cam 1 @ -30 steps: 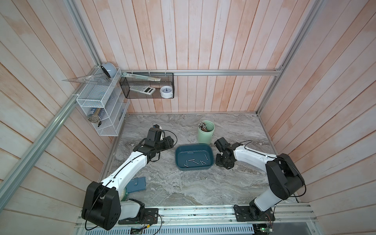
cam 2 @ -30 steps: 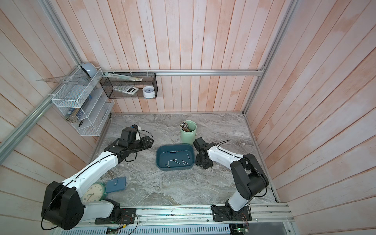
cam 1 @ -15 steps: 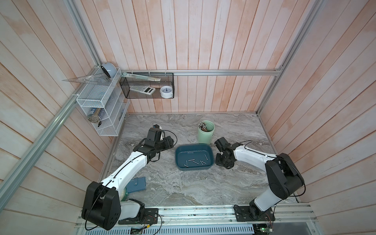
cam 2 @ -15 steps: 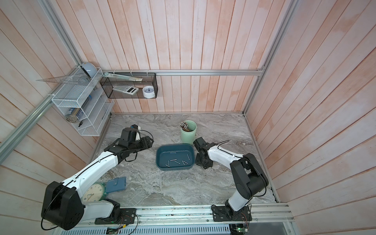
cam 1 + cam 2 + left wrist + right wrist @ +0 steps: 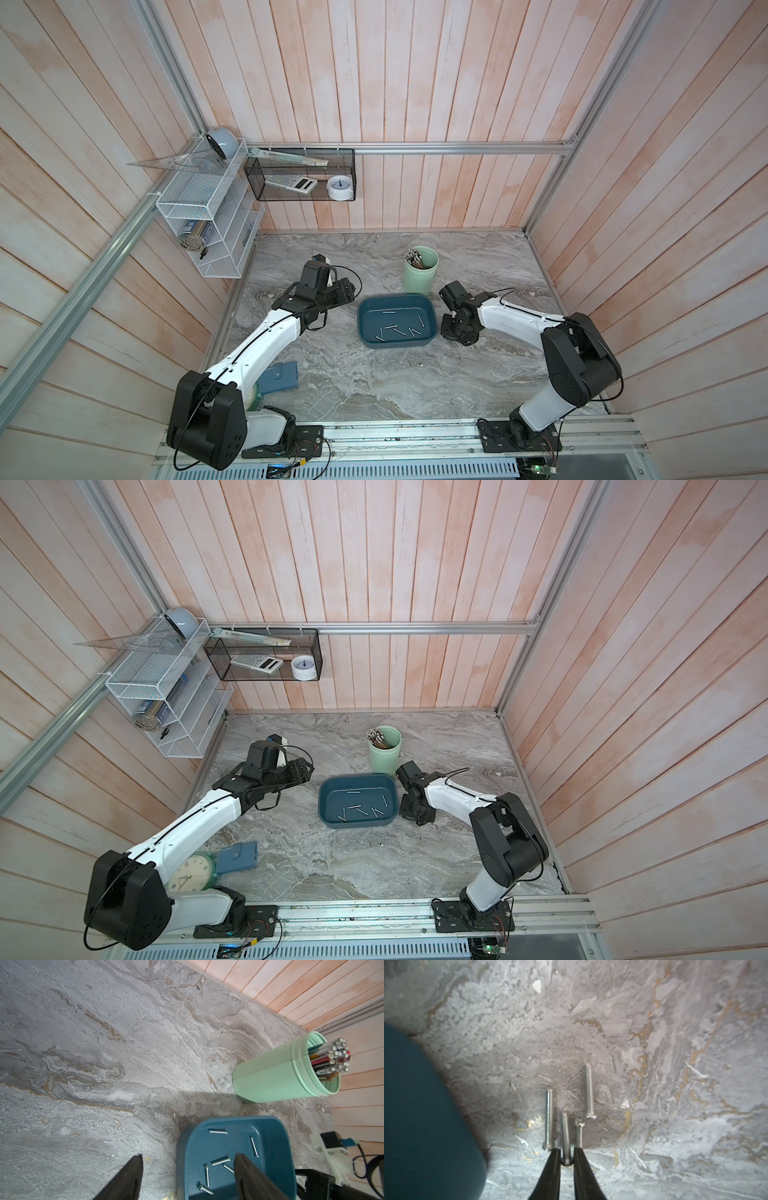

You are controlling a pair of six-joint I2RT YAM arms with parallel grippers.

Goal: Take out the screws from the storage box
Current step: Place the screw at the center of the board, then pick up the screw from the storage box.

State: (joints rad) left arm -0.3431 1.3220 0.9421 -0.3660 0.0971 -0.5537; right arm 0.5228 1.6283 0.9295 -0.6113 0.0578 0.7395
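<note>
Pointing down beside storage box (image 5: 425, 1115), right claw (image 5: 566, 1150) straddles screw (image 5: 565, 1132).

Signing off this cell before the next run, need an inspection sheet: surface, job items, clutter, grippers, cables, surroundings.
Surface: grey marbled tabletop, lightly scratched.
Job's things: storage box holds eight screws; four loose screws lie on the tabletop beside it.
Clutter: green cup of pencils behind the box; blue-grey case and a green-rimmed clock near the left arm's base.
Grippers: left gripper open, empty, at the box's edge; right gripper with jaws narrowly apart either side of one loose screw, grip unclear.
Cables: black cable loops at each wrist, off the box.
Surroundings: wood-plank walls; white wire rack; black mesh basket with calculator and small clock.
</note>
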